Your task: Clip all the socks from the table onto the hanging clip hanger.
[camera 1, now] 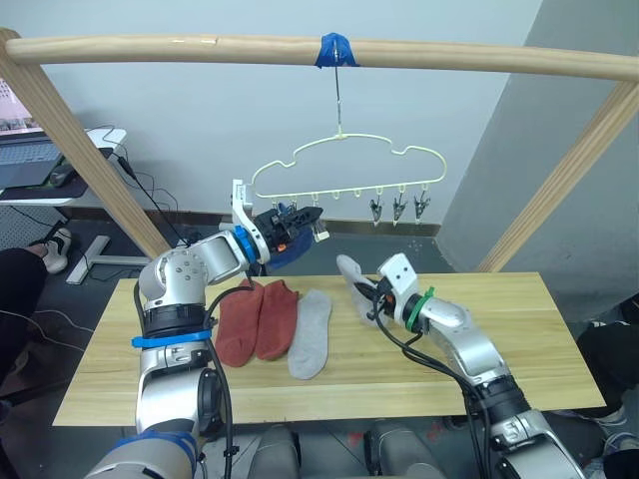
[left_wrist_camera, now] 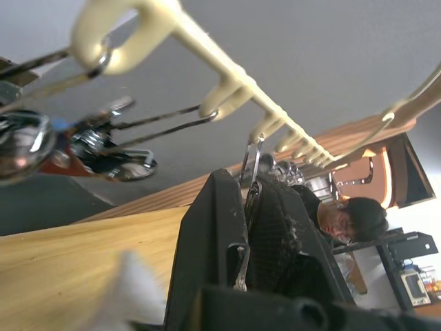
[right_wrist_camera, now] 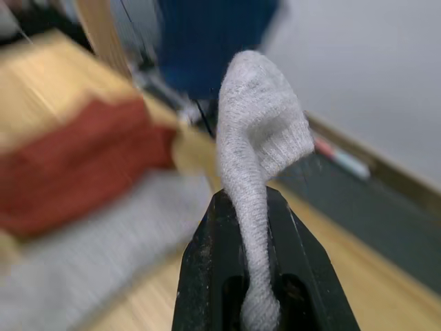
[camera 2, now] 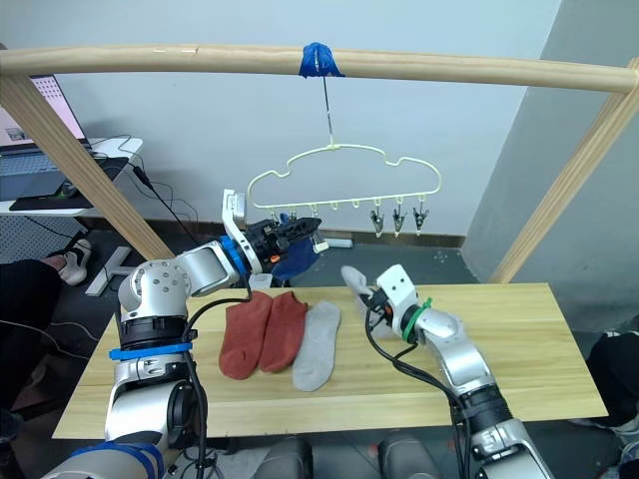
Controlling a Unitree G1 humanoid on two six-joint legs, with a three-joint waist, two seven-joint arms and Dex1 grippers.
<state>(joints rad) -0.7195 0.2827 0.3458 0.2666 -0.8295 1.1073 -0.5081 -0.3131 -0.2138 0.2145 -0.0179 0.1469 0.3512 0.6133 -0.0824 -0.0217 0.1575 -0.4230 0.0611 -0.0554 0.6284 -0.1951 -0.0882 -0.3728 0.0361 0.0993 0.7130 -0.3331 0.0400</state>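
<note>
Three socks (camera 1: 272,322) side by side on the table (camera 1: 519,349), left of centre, clip hanger (camera 1: 349,170) hanging above the far edge

Soft ribbed knit on the grey sock (right_wrist_camera: 256,138), matt planked wood on the desk (camera 1: 519,339), shiny metal clips (camera 1: 398,209), glossy hanger (camera 1: 344,160).

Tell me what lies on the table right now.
On the table lie two red socks and one grey sock; another grey sock is pinched in the right gripper, lifted.

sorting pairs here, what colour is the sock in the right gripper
Light grey: the sock pinched in the right gripper, clearest in the right wrist view.
</note>
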